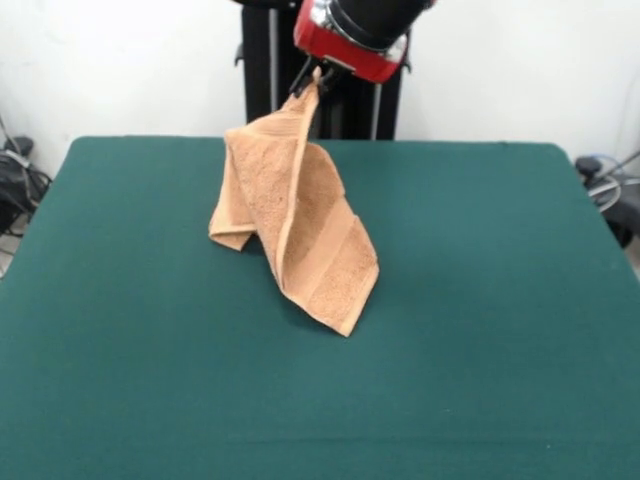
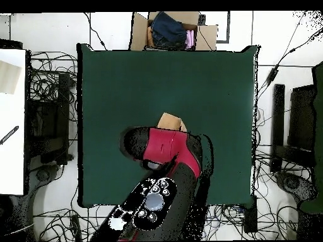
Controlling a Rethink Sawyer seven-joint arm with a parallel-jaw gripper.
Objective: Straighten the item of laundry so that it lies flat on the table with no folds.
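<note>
The item of laundry [image 1: 300,220] is an orange-tan terry towel that hangs in a tall folded drape, its lower corner resting on the dark green table [image 1: 480,300]. My gripper [image 1: 313,78] is shut on the towel's top corner, just under the red wrist. A woven band runs across the lower part of the cloth. In the overhead view only a small piece of the towel [image 2: 170,121] shows past the red arm, which hides my gripper and the rest of the cloth.
A cardboard box [image 2: 173,30] with dark clothing stands beyond the table's edge opposite the robot's base. Cables and black equipment [image 2: 47,120] lie on the floor along both sides of the table. A white surface [image 2: 11,120] sits at the far left.
</note>
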